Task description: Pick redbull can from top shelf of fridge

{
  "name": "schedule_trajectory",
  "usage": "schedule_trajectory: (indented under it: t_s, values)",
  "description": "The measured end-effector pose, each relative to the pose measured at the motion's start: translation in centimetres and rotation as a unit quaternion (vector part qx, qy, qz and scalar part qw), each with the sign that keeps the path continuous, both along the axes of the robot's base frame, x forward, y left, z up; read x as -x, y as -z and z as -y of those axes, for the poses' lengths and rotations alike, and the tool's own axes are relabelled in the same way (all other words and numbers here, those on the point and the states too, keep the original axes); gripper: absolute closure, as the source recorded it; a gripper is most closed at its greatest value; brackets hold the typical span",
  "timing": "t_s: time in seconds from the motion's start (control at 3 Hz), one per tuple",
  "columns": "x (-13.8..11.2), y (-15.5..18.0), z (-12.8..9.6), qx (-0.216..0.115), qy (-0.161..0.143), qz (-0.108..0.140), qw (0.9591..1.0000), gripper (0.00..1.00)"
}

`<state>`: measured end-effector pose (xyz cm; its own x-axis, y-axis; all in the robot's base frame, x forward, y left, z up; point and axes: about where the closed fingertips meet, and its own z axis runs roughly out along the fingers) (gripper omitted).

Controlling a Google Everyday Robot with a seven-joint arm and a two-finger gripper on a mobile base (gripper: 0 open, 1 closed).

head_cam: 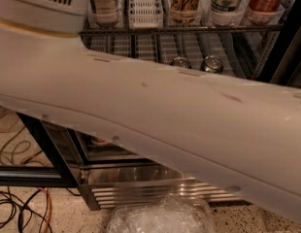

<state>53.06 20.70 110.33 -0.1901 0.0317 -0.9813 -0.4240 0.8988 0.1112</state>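
Camera view: at far left, dark cables (12, 205) trail over the speckled floor beside the black door frame of the fridge (43, 144). The robot's pale arm (150, 106) sweeps from a vented housing at upper left down to lower right, covering most of the cooler. The pincer lies outside the picture, so whether it is apart or together cannot be told. Above the arm, the top shelf (155, 29) carries a pale bottle (104, 1), a white slotted lane (145, 4), then three tall drinks in clear cups. The redbull can cannot be picked out among them. Two silver can tops (212, 63) show on the rack below.
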Motion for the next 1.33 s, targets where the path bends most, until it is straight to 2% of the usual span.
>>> schedule_trajectory:
  t_s: [0.33,0.67,1.0,1.33]
  values:
    - [-0.2,0.3,0.6,0.013,0.032,0.008,0.9994,0.00]
    - [-0.1,0.3,0.8,0.013,0.032,0.008,0.9994,0.00]
    - [0.0,1.6,2.1,0.040,0.078,0.017,0.9960,0.00]
    - [-0.4,2.9,5.7,0.068,0.155,0.011,0.9855,0.00]
